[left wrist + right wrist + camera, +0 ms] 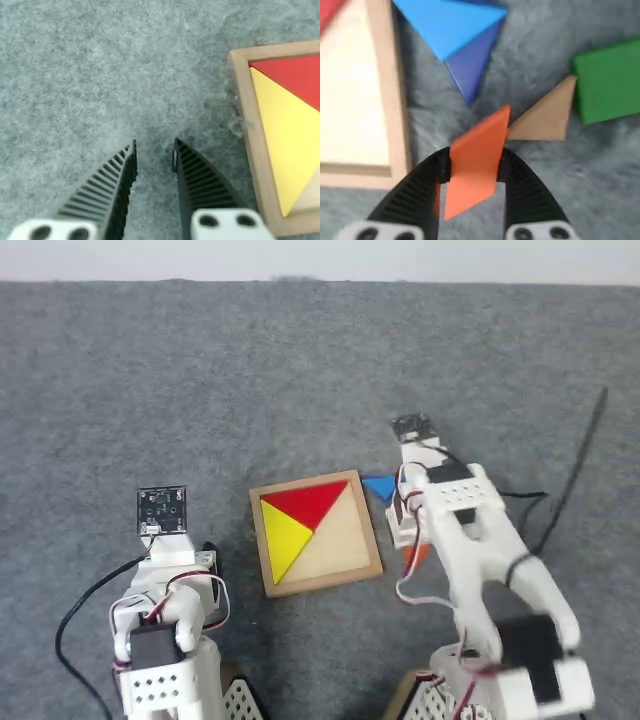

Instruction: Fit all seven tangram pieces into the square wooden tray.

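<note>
This looks like a robotics lab bench or a hobbyist's test rig, not a lived-in room. A grey felt-like mat (300, 370) covers the table up to a plain pale wall (320, 258). The left arm (165, 630) and the right arm (490, 560) are small white machines with bare red and white wiring (nothing is cased in). They stand on perforated base plates (245, 702), a wooden tray (259, 540) of coloured shapes lies between them, and a black cable (578, 465) trails loose across the mat.

High cam looks down at a slant over the table (200, 360). Both wrist cams sit close, each sharing the tray (243, 100) rim.
</note>
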Controlling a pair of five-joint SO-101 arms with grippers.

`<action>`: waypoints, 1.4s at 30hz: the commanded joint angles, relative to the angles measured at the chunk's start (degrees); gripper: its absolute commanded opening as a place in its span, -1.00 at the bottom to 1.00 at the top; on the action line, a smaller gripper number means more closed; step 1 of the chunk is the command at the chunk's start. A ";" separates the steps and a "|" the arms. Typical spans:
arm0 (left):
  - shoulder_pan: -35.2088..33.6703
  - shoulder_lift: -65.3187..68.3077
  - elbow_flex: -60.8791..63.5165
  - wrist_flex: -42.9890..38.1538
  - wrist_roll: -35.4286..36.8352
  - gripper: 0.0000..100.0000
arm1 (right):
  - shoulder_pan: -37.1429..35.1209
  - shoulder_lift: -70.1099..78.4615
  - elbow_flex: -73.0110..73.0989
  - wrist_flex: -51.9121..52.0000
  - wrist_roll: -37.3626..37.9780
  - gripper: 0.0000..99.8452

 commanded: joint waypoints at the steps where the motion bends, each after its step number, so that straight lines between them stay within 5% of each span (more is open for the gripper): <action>1: -0.35 -0.79 -0.31 0.09 -0.26 -0.78 | -1.54 -10.68 -0.88 3.30 1.93 -0.98; 8: -0.35 -0.79 -0.31 0.09 -0.26 -0.78 | -12.70 -14.64 -2.73 3.30 2.02 -0.98; 19: -0.35 -0.79 -0.31 0.09 -0.26 -0.78 | -18.42 10.77 -18.37 1.54 -4.48 -0.98; 26: -0.35 -0.79 -0.31 0.09 -0.26 -0.78 | -18.59 18.95 -23.82 -0.31 -4.75 -0.97; 34: -0.35 -0.79 -0.31 0.09 -0.26 -0.78 | -18.86 19.74 -27.25 -0.75 -3.25 -0.54; 42: -0.35 -0.79 -0.31 0.09 -0.26 -0.78 | -18.86 18.95 -27.16 -2.68 -1.76 -0.55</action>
